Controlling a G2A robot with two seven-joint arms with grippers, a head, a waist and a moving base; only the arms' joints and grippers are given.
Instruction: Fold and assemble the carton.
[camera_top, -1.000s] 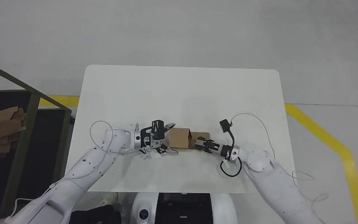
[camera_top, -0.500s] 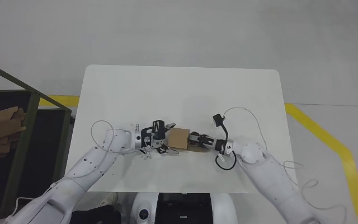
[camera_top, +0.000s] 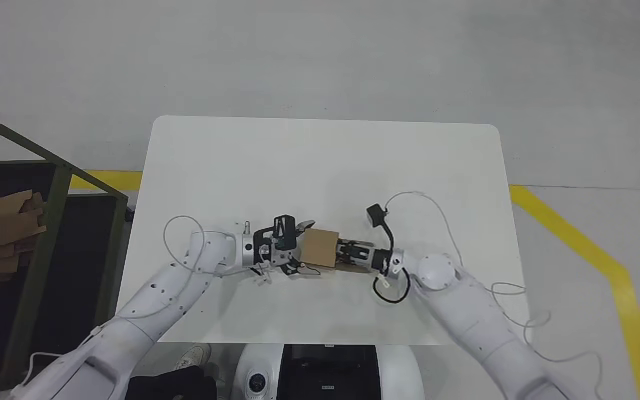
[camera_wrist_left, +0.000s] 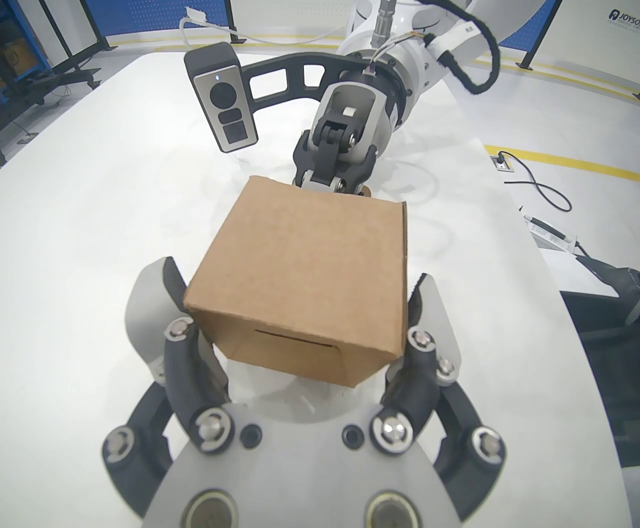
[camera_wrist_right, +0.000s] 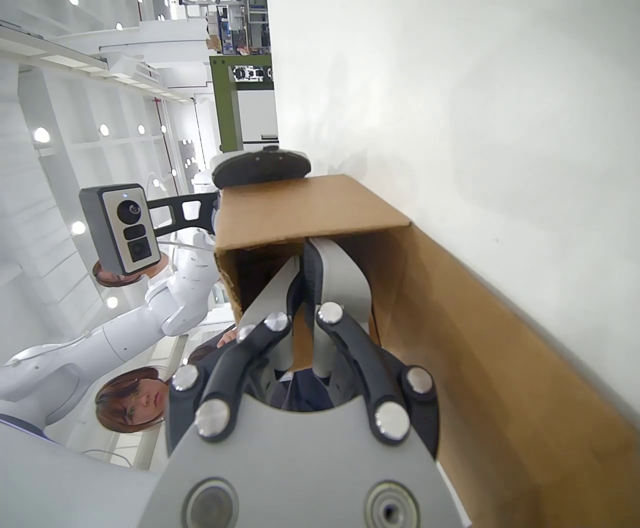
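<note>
Plainly, the count is short: one carton (camera_top: 322, 247), two claws, one white tabletop (camera_top: 320, 160). The carton lies on its side near the middle of the tabletop's front part, directly between the two claws. It is plain brown cardboard, already squared up into a box shape. The end facing the left claw (camera_wrist_left: 296, 277) is shut, with a thin slit across its face. The end facing the right claw (camera_wrist_right: 310, 250) is open, and a long panel runs out from it flat along the tabletop. The left claw straddles the shut end, one finger (camera_wrist_left: 165, 300) against each side wall, gripping the carton. The right claw reaches into the open end with its fingers pressed nearly together, holding nothing between them.
</note>
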